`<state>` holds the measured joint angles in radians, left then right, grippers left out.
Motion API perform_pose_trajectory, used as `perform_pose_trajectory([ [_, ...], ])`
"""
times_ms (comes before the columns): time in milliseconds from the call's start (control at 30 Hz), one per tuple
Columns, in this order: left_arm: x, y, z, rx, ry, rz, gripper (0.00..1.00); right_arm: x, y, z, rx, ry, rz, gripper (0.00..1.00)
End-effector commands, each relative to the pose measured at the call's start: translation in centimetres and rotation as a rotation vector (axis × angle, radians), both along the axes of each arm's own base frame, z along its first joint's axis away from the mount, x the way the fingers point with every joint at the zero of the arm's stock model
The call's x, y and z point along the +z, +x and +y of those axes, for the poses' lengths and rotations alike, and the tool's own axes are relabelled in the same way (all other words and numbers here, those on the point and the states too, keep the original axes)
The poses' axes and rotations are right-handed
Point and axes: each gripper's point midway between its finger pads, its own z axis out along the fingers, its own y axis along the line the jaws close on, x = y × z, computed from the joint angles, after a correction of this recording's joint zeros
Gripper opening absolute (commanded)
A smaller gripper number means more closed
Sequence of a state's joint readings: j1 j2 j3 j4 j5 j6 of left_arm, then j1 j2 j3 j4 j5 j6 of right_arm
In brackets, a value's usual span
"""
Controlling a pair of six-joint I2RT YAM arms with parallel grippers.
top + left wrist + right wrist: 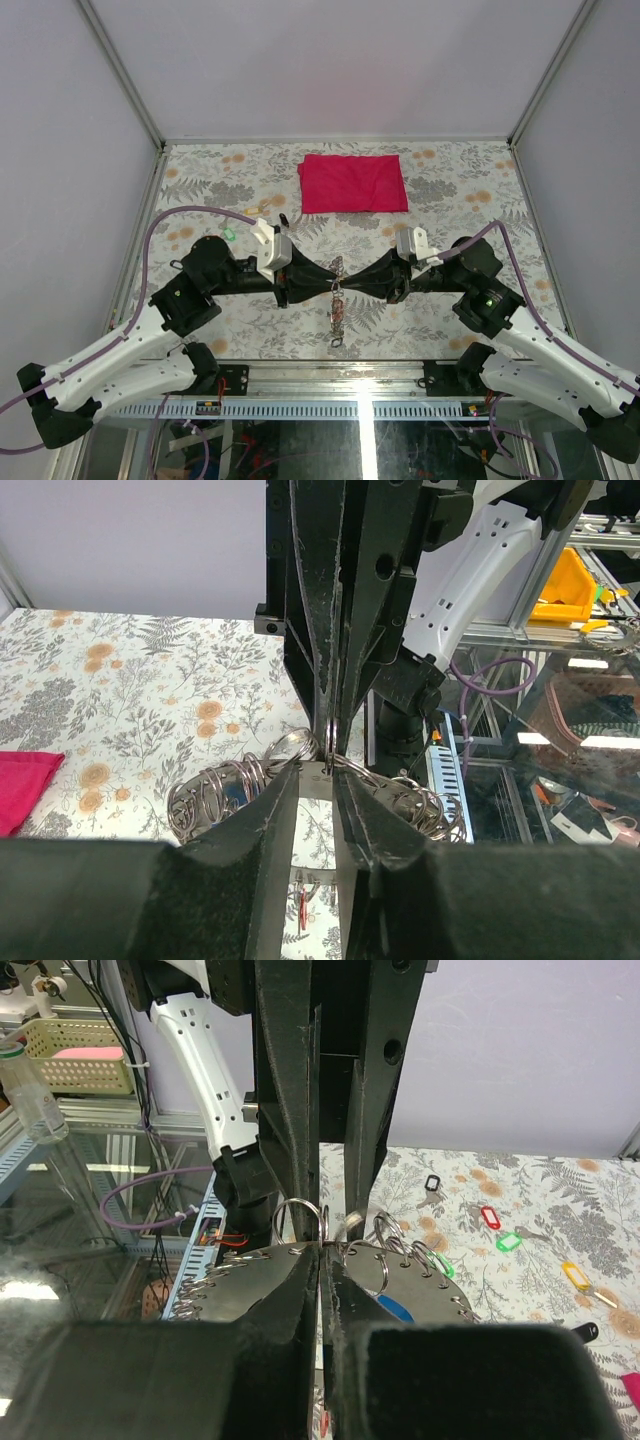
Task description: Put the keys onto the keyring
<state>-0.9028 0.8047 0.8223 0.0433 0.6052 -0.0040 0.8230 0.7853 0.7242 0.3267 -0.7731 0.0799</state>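
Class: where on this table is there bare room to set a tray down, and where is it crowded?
Free: the table right of the red cloth, and its back left corner. Crowded: the centre, where both arms meet at the keyring; loose keys beside the left arm.

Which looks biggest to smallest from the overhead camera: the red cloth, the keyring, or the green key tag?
Largest to smallest in the top view:
1. red cloth, by far the biggest.
2. keyring, which shows only as a thin strip, seemingly edge-on.
3. green key tag, a mere speck.

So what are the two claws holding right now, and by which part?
The left claw and right claw both pinch the keyring by its upper rim.
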Motion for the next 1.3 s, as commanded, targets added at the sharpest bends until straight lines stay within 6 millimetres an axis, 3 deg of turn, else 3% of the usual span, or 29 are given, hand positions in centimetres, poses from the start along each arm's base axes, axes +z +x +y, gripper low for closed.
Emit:
perform_pose_trajectory([
  [0,2.8,-0.5,-0.2,-0.029,-0.090,-0.065,0.23,4.6,-0.8,-0.2,0.023,0.114,-0.106,0.00],
  [200,2.9,-0.5,-0.3,-0.032,-0.097,-0.063,0.30,4.4,-0.7,-0.2,0.025,0.105,-0.100,0.00],
  [367,3.0,-0.4,-0.5,-0.032,-0.099,-0.063,0.30,4.2,-0.7,-0.1,0.026,0.098,-0.096,0.00],
  [533,3.2,-0.5,-0.7,-0.047,-0.098,-0.064,0.23,4.1,-0.6,-0.1,0.023,0.093,-0.094,0.00],
  [700,3.5,-0.2,-0.7,-0.029,-0.109,-0.059,0.00,4.0,-0.7,-0.2,0.023,0.086,-0.097,0.00],
  [833,3.6,0.4,-0.6,0.009,-0.130,-0.046,0.00,4.3,-0.9,-0.4,0.022,0.090,-0.116,0.00],
  [1100,3.5,-0.3,-0.2,-0.015,-0.150,-0.078,0.00,4.6,-1.2,-1.1,0.007,0.105,-0.152,0.20],
  [1267,3.4,-0.8,-0.2,-0.041,-0.151,-0.097,0.00,4.6,-1.3,-1.3,0.002,0.106,-0.178,0.26],
])
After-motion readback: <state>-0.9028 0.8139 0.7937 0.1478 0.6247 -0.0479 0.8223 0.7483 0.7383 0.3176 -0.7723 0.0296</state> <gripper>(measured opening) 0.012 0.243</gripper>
